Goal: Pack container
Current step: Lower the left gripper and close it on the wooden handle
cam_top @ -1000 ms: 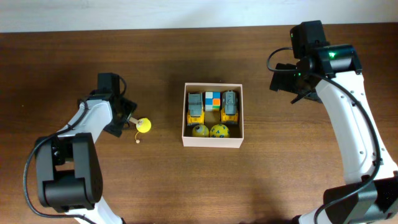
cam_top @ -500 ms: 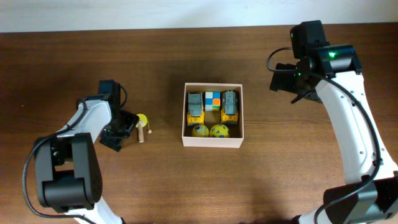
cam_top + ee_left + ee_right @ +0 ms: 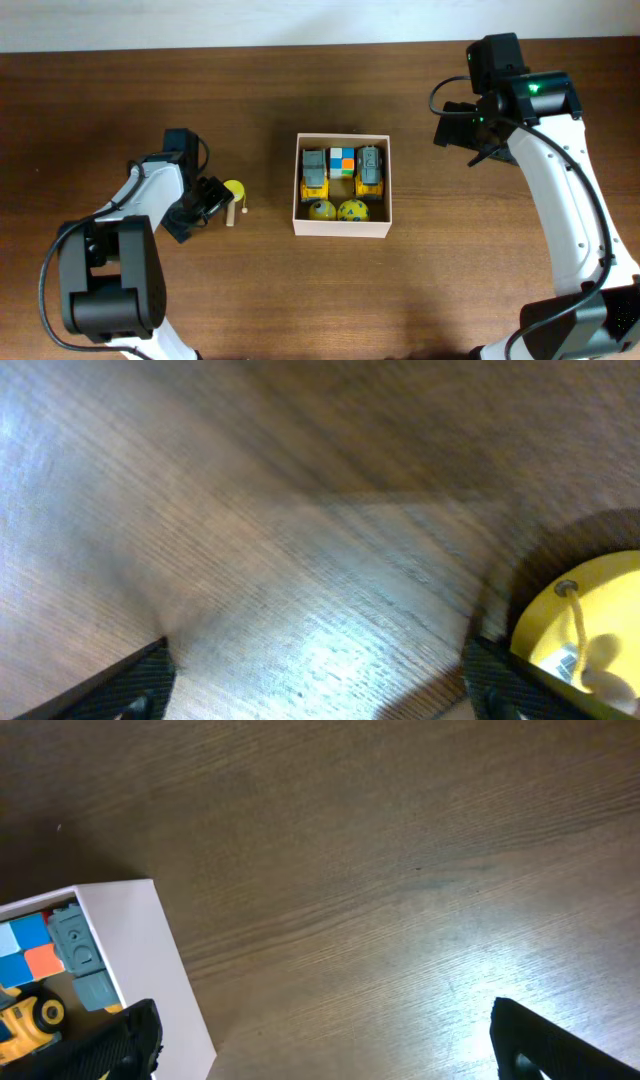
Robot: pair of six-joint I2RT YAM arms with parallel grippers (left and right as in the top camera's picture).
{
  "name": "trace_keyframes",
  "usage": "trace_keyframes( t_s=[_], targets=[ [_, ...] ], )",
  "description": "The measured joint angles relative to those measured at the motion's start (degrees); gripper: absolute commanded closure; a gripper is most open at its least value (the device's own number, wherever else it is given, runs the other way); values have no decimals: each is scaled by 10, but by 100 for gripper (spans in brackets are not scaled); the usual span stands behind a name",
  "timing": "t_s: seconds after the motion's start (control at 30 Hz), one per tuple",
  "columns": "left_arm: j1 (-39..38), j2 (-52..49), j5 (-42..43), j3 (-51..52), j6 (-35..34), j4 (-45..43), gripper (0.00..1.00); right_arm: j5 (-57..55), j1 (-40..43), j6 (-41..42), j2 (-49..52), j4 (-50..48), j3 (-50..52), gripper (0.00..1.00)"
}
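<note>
Overhead: container [image 3: 342,229], well to the right of the left gripper [image 3: 208,197], holds two trucks [image 3: 313,172], a colour cube [image 3: 342,162] and two yellow balls [image 3: 322,210]. A ball-and-peg toy [image 3: 233,190] lies just to the right of that gripper, unpacked.
Left wrist: jaws wide, gripping nothing, the toy beside one fingertip.
Right wrist: right gripper [image 3: 452,130] wide open, empty, container corner off to its side.
Looks mostly packed, with one toy left.

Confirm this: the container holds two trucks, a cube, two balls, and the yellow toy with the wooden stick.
Wrong on one point: the yellow toy with the wooden stick is not in the container. It lies on the table outside it, by the left fingers. The overhead view shows this. The trucks, cube and balls are inside.
</note>
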State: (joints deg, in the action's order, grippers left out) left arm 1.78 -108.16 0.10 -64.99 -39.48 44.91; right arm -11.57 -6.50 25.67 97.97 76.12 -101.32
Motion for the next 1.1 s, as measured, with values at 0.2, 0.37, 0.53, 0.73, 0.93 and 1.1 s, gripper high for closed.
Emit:
trace_keyframes(
  t_s=[0.2,0.37,0.53,0.73,0.93,1.1],
  targets=[
    [0,19,6,14,77,-6,1,0,0,0,0,0,0,1],
    [-9,60,8,23,141,-3,1,0,0,0,0,0,0,1],
    [-44,110,9,23,171,-3,1,0,0,0,0,0,0,1],
    [-80,118,2,23,158,-3,5,0,0,0,0,0,0,1],
    [-89,118,-35,23,96,-7,18,0,0,0,0,0,0,1],
    [-89,115,-42,23,61,-25,21,0,0,0,0,0,0,1]
  ],
)
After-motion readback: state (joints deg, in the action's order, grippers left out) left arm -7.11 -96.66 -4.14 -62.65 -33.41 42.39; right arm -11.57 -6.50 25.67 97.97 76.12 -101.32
